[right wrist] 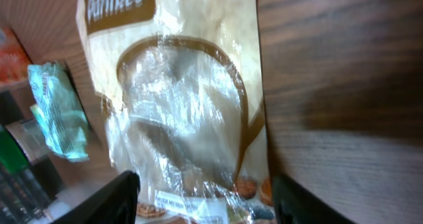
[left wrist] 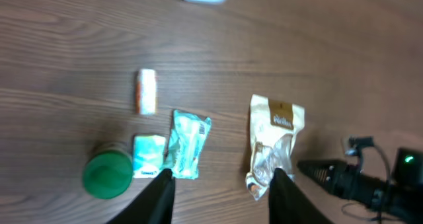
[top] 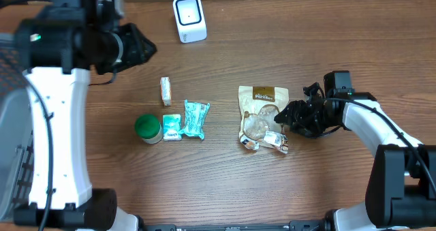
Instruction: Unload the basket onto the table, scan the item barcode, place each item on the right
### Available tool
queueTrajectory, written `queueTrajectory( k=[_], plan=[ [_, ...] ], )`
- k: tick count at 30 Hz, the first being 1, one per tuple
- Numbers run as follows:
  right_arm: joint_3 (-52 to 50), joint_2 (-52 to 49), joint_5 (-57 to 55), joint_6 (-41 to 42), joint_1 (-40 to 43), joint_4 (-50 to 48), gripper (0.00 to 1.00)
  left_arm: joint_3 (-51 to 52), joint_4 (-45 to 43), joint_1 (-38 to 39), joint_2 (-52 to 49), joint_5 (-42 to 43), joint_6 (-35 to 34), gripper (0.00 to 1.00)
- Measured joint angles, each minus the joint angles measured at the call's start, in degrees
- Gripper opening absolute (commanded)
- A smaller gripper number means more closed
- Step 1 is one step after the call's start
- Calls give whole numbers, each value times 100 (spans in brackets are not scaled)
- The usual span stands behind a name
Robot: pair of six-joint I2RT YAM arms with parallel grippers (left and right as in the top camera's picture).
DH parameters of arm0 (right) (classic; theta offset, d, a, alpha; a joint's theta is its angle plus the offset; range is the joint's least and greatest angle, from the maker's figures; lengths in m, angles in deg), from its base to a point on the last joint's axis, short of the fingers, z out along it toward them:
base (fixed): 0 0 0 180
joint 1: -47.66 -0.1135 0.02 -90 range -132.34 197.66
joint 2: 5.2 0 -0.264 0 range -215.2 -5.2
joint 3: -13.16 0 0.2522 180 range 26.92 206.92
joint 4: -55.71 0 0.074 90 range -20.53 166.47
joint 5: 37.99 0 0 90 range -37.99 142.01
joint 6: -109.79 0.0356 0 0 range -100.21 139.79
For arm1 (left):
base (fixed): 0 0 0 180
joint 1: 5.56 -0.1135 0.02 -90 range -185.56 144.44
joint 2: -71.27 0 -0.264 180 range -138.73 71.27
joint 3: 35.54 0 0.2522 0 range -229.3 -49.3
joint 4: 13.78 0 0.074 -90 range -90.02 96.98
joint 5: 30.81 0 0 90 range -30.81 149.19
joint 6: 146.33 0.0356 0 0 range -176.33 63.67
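Pouch [top: 262,112] located ahead of right gripper [top: 289,120]
Jaws are spread wide, apparently empty; long axis is directed left across table.

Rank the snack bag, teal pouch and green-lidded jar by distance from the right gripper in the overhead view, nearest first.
1. Snack bag: directly at the right gripper, on its left.
2. Teal pouch: mid-table, further left.
3. Green-lidded jar: farthest, at the left end of the row.
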Motion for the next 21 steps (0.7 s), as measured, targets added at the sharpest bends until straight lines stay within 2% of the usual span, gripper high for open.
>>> queueTrajectory(
  k=[5, 7, 11, 13, 17, 21],
  plan=[
    [876, 2, -323, -144, -17, 782, 67, 0, -98, 684, -483, -240, 0, 4],
    [1106, 4, -369, -168, -17, 890, 61, 0, -144, 931, -699, -295, 15, 4],
    [1176, 13, -289, -232, -46, 1012, 39, 0, -232, 1309, -1145, -501, 22, 4],
    [1163, 13, -260, -227, -138, 1014, 33, 0, -308, 1425, -1390, -625, 20, 4],
    [1029, 13, -232, -15, -656, 761, 29, 2, -557, 1506, -1775, -752, 17, 4],
    [903, 13, -234, 485, -1416, 118, 29, 2, -850, 1473, -1899, -837, 4, 4]
  ],
)
